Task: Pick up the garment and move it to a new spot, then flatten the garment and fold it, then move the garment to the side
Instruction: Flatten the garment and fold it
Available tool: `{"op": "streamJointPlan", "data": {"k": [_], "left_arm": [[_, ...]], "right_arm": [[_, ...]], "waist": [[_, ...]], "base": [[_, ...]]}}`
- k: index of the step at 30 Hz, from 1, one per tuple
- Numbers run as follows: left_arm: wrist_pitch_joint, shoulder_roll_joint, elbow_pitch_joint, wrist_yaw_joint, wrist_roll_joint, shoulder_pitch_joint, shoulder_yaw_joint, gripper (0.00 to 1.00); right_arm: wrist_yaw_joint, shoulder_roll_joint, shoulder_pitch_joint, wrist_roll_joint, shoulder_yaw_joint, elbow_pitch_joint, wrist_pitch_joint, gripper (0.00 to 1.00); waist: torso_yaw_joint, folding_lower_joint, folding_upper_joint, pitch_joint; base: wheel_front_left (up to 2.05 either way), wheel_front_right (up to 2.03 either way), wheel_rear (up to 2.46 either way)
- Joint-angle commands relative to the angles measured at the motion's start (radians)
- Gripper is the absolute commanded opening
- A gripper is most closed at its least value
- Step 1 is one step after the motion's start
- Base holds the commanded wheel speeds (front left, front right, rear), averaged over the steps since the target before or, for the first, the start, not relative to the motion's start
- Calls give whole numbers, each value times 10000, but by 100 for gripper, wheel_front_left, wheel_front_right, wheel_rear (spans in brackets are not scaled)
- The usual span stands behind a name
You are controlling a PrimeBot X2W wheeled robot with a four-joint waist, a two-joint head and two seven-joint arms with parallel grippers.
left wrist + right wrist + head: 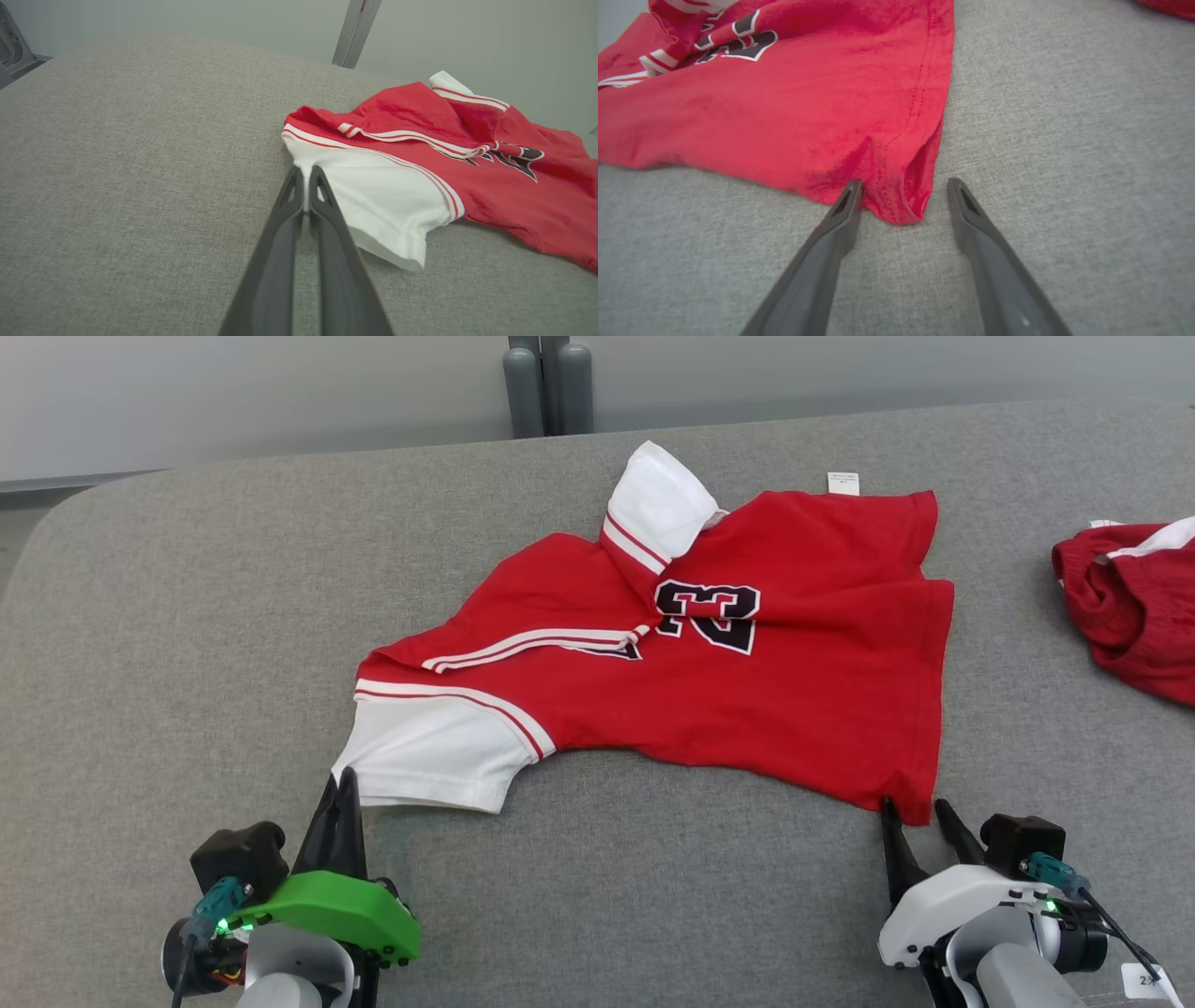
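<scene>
Most work is left: the red jersey (747, 691) lies creased, unfolded, on the grey table (187, 663). The left gripper (342, 782) pinches its white sleeve (429, 756); the right gripper (915, 805) gapes around the hem corner (901, 200).

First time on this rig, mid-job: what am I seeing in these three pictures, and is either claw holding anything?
It is a two-armed robot; each arm ends in a gripper with two long dark fingers. The wide picture is from its head, looking down on a grey padded surface. The other two are from wrist cameras, looking along each gripper's fingers. A red jersey with white sleeves lies spread but rumpled; a second red garment sits at the right edge. The left gripper is shut and appears to pinch the edge of the near white sleeve. The right gripper is open, its fingers either side of the jersey's near hem corner, gripping nothing yet.
</scene>
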Motion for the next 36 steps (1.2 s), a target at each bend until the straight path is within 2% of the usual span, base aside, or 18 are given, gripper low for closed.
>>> {"op": "streamJointPlan", "data": {"k": [1,2,7,10,14,17,23,31,36], "left_arm": [[-72,105,-83,43,12,142,23,0],[-91,121,-147,46,3,158,26,0],[-275,137,-449,0,-62,162,42,0],[-372,4,-720,-127,-370,112,110,0],[-482,-193,-1284,-360,-1032,-35,284,0],[-426,-304,-1943,-516,-1627,-176,394,0],[-108,-379,-3934,-732,-2533,-556,588,0],[827,63,-6915,-467,-2861,-1355,862,0],[1665,466,-8472,-231,-2799,-2105,886,0]], "right_arm": [[1,22,-67,109,136,238,54,13],[1,22,-130,166,186,317,51,0],[-2,-11,-406,315,112,-20,19,0],[-2,5,-391,1033,231,-657,11,0],[0,-5,-284,1426,356,-1745,2,0],[0,-20,-148,1624,389,-2962,200,0],[1,-482,259,2089,-53,-6006,1151,0],[1,-640,725,2710,-940,-9993,2660,0],[1,-582,612,3090,-1527,-11919,3508,0]], "waist": [[-11,0,0,1],[-29,0,0,-2],[-181,0,0,-83],[-294,0,0,-189],[-456,0,0,-369],[-565,0,0,-534],[-704,0,0,-776],[-823,0,0,-934],[-860,0,0,-839]], "base": [[0,0,0],[0,0,0],[0,0,0],[0,0,0],[0,0,0],[0,0,0],[0,0,0],[0,0,0],[0,0,0]]}}
